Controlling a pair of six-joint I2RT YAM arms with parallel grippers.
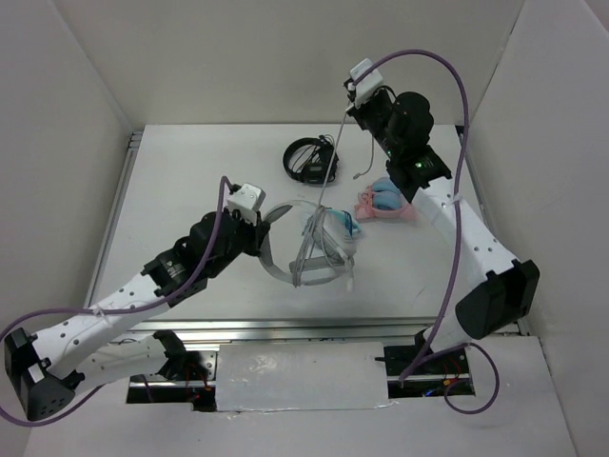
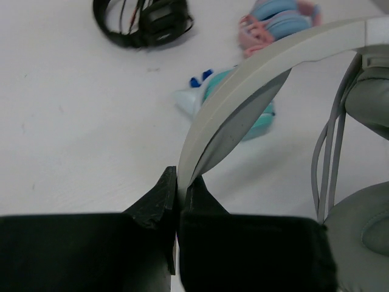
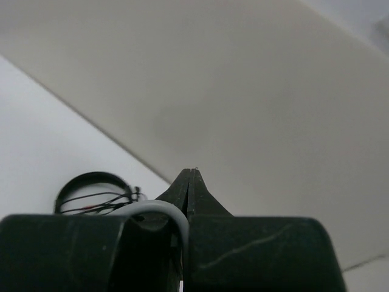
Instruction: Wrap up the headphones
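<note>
The left gripper (image 1: 262, 221) pinches the headband of the headphones (image 1: 304, 255), which hang in the air at table centre, above the teal headphones (image 1: 341, 227). Hold this clamp firm. The right gripper (image 1: 350, 100), raised just right of centre, is pressed onto the cable (image 1: 333, 157). Maintain tension, laying even turns around the headband, clear of the black headphones (image 1: 312, 160).

White desk (image 1: 181, 190), and we count three items on it, with a fourth held above it. Small black headphones (image 1: 311, 160) lie near the far edge, about mid-width. Pink-and-blue headphones (image 1: 385, 204) lie right of centre. Teal headphones (image 1: 343, 227) are at centre, with the white-grey headphones (image 1: 309, 257) held in the air above them.
</note>
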